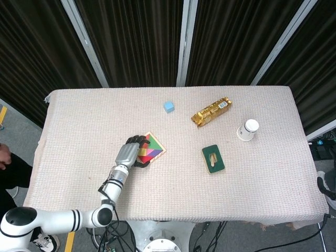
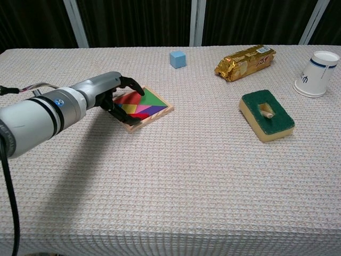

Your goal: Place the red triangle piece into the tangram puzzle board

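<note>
Fingertips of my left hand rest curled on the thin, light, rigid red triangle piece in the tangram puzzle board, which I judge needs edge pressure; whether they pinch it, I cannot tell.

1. This is looking like a robot test room or lab, not a home.
2. Dark black curtains are hanging all along the back, with grey metal poles standing between them.
3. A table is sitting in the middle, wearing a plain cream woven cloth.
4. Black cables are dangling under the front of the table.
5. A grey robot arm with wires is reaching over the table.
6. Odd small things are lying spread out like test props: a blue cube, a gold snack pack, a paper cup, a green sponge.
</note>
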Controlling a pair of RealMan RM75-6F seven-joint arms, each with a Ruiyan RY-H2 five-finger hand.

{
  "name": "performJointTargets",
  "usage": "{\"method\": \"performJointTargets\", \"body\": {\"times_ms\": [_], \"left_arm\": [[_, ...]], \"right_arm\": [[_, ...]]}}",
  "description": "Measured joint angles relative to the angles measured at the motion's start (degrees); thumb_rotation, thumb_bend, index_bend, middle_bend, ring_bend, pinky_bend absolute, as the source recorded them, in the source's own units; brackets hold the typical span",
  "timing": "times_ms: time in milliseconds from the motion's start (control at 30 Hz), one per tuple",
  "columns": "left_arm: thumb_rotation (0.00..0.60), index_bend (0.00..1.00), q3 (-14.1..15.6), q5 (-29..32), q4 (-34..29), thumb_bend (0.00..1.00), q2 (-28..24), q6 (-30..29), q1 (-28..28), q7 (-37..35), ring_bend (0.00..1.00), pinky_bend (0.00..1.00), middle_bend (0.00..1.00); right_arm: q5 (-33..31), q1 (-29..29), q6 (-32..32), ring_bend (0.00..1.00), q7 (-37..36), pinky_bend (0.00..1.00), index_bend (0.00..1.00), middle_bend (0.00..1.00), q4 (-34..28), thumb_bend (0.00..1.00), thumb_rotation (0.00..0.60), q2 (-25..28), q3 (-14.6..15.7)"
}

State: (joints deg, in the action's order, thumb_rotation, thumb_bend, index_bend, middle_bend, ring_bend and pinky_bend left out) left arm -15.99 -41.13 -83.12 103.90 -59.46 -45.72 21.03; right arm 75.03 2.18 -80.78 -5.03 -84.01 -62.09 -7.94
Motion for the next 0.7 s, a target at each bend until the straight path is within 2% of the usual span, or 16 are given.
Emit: {"method": "performJointTargets", "body": {"times_ms": [533, 700], "left_arm": [[0.600, 0.22, -0.28, -2.96, -6.20, 0.24, -2.70, -2.30, 1.42, -0.35, 0.00, 0.01, 0.09], [0.600, 0.22, 1.34, -7.20, -9.75, 0.24, -6.38, -5.47, 3.84, -0.69, 0.00, 0.01, 0.09]], "right_arm": [[0.52, -0.04, -0.62, 0.00, 0.62, 0.00, 0.00, 0.00, -0.77, 0.30, 0.600, 0.23, 0.01], [0.95, -0.20, -1.18, 0.00, 0.70, 0.00, 0.00, 0.00, -1.13, 0.30, 0.600, 0.39, 0.08]]}}
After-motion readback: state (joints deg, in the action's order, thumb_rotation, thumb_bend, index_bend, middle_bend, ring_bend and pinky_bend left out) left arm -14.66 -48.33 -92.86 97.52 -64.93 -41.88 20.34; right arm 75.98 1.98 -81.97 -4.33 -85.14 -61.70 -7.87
